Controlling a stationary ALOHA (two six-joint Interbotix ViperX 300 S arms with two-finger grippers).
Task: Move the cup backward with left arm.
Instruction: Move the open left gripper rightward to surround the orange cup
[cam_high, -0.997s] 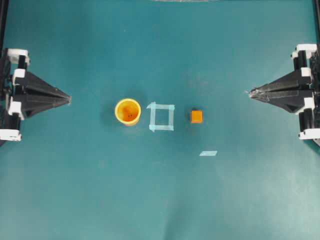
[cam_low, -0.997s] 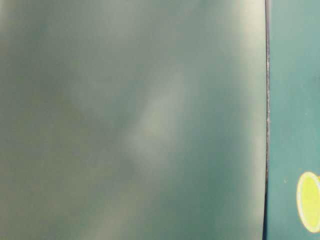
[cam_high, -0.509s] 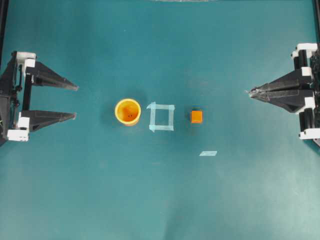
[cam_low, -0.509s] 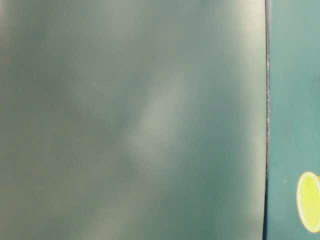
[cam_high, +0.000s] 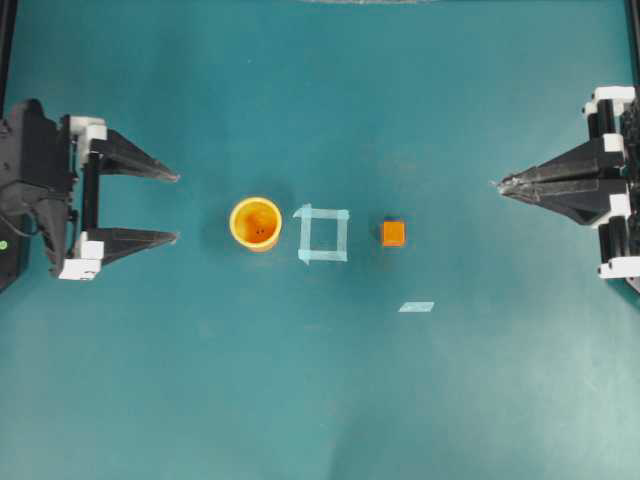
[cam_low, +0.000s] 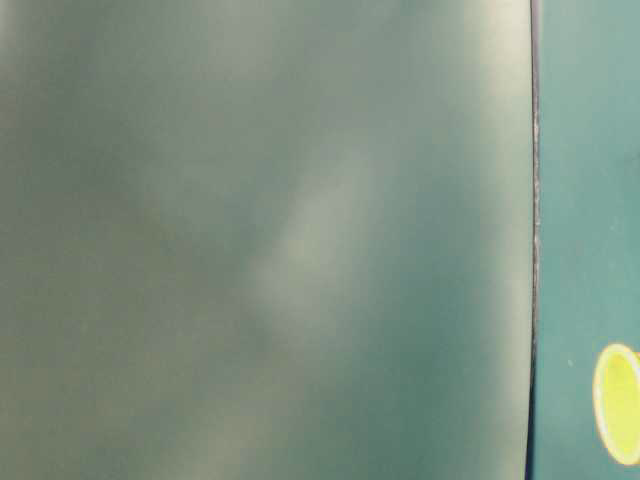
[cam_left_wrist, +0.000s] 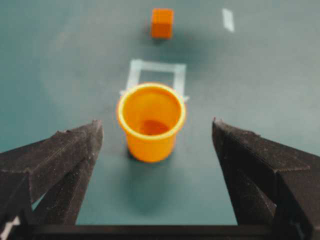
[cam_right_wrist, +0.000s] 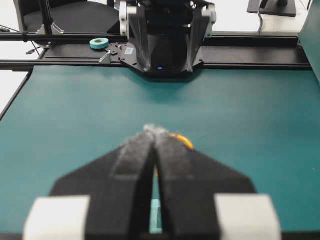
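**Left gripper wide, cup ahead and untouched**

From the left wrist view I read the left gripper (cam_left_wrist: 157, 132) with its jaws spread wide, one finger on each side of the frame. The cup (cam_left_wrist: 151, 120) stands upright on the teal surface (cam_left_wrist: 60, 60), ahead of the fingertips and clear of both. Just beyond the cup lies a square of pale tape (cam_left_wrist: 156, 75). Farther on sits the small orange cube (cam_left_wrist: 162, 23), with a short tape strip (cam_left_wrist: 228, 19) to its side. On the far side, the right gripper (cam_high: 497, 185) has its jaws pressed together, holding nothing.
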